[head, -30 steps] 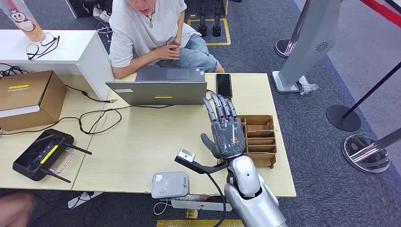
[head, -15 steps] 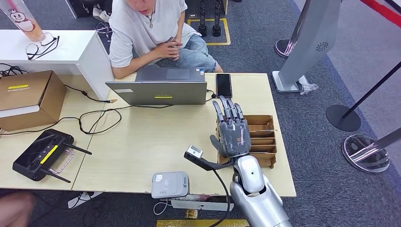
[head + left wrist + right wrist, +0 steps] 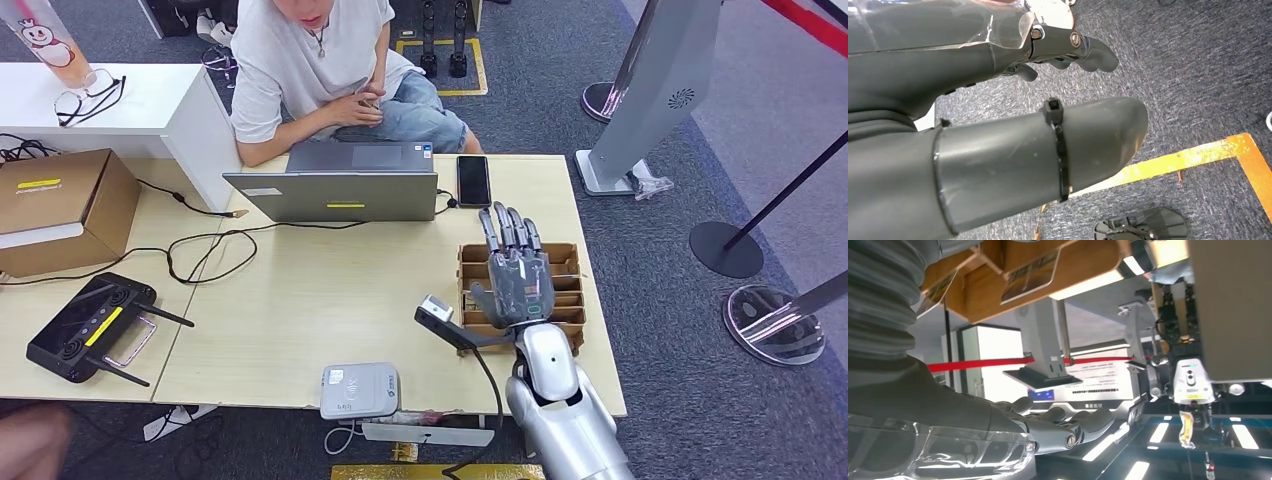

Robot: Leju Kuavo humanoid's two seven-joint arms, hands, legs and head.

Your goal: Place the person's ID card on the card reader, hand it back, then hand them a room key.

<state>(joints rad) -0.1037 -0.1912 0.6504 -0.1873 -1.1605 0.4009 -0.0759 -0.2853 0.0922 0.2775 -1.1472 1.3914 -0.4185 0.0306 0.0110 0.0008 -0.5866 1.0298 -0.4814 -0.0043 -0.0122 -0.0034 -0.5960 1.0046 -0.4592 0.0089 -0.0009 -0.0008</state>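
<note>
Pale wooden table (image 3: 300, 300) on grey carpet, a person (image 3: 320, 70) seated behind a laptop (image 3: 335, 185).
We see our right hand (image 3: 515, 275) flat with fingers spread and holding nothing, above the wooden card rack (image 3: 570, 290) near the table's right edge; the white card reader (image 3: 359, 390) sits at the near edge, its label too small to read; a black phone (image 3: 473, 180) lies beside the laptop; our left hand (image 3: 998, 140) hangs over carpet, and we cannot tell its grasp.
</note>
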